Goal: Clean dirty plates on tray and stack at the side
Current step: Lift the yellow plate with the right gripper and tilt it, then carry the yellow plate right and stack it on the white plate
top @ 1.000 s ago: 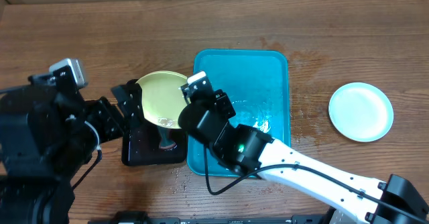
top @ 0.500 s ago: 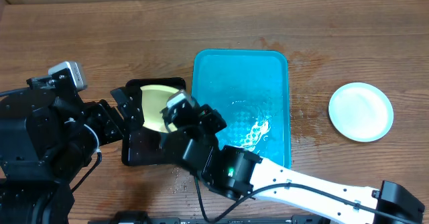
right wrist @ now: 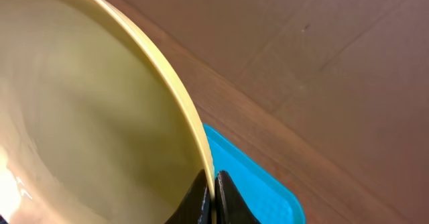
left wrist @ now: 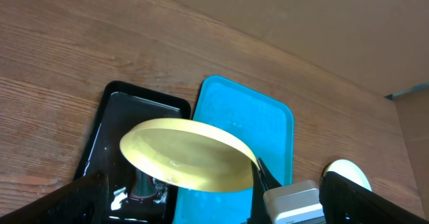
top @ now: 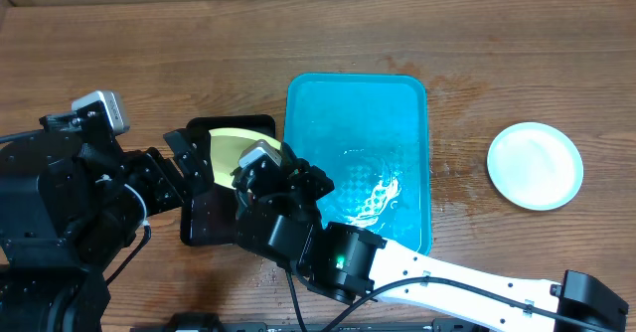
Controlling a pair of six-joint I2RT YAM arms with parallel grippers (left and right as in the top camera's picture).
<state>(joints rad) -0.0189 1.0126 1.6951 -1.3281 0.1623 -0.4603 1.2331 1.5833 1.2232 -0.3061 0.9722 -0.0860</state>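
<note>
Right gripper [right wrist: 213, 196]: pinched tight on the rim of the yellow plate [right wrist: 80, 117], so its face tilts free for wiping.
Left gripper [top: 192, 158]: fingers spread, empty, just beside the plate's left edge.
Black tray [left wrist: 110, 113]: under the plate, I judge to catch drips.
Turquoise tray [top: 397, 103]: wet, no plates on it.
Blue plate [top: 535, 165]: on the desk [top: 119, 54], well apart to the right, likely the stack's start.

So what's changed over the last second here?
The right fingers, shut on the rim of the pale yellow-green round plastic plate, shifted it slightly and tilted it over the small black rectangular tray. The large turquoise rectangular plastic tray and light blue round plate stayed put.
</note>
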